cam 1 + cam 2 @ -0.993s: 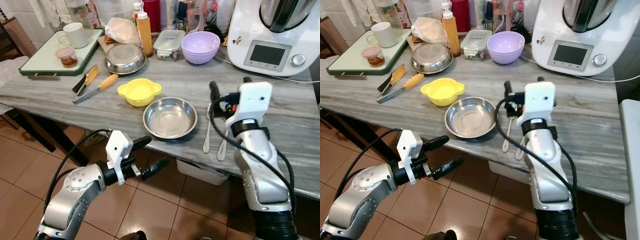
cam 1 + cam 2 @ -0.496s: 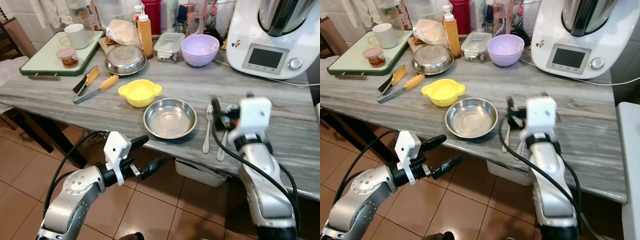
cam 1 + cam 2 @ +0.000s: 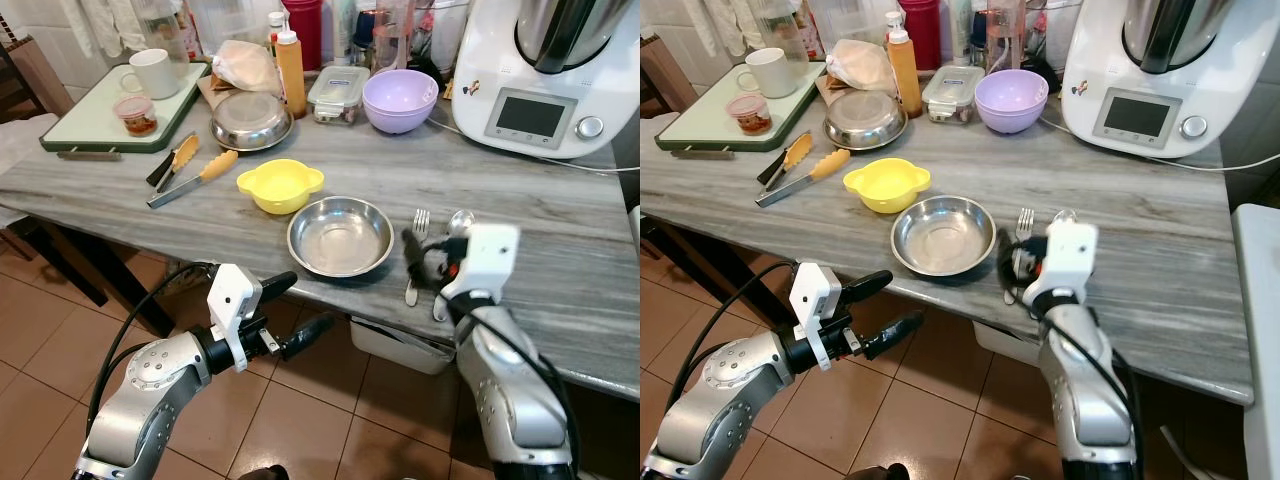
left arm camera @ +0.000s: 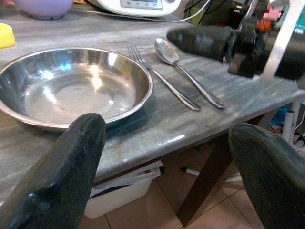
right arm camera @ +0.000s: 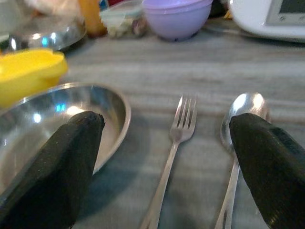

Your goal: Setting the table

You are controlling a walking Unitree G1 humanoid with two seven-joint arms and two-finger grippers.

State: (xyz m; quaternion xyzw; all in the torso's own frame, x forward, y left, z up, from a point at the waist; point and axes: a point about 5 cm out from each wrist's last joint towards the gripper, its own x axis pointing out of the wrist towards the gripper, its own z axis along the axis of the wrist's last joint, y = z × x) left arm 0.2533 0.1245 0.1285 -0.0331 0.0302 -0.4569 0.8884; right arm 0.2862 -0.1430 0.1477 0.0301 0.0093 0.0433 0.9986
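Observation:
A steel bowl [image 3: 340, 236] sits near the front edge of the grey table [image 3: 560, 200]. Just to its right a fork [image 3: 421, 220] and a spoon [image 3: 459, 221] lie side by side, also seen as the fork [image 5: 176, 133] and spoon [image 5: 243, 107] in the right wrist view. My right gripper [image 3: 425, 262] hovers open over their handle ends at the table's front edge, holding nothing. My left gripper [image 3: 300, 310] is open in front of the table edge, pointing at the steel bowl [image 4: 71, 88].
A yellow bowl [image 3: 280, 183] and tongs [image 3: 190, 175] lie behind the steel bowl. Farther back stand a second steel bowl [image 3: 250, 118], orange bottle [image 3: 291, 65], lidded container [image 3: 338, 88], purple bowl [image 3: 400, 95], green tray [image 3: 95, 143] and white kitchen machine [image 3: 540, 70].
My right gripper has drawn back and down from above the fork and spoon to the table's front edge. The cutlery and the left arm have stayed put.

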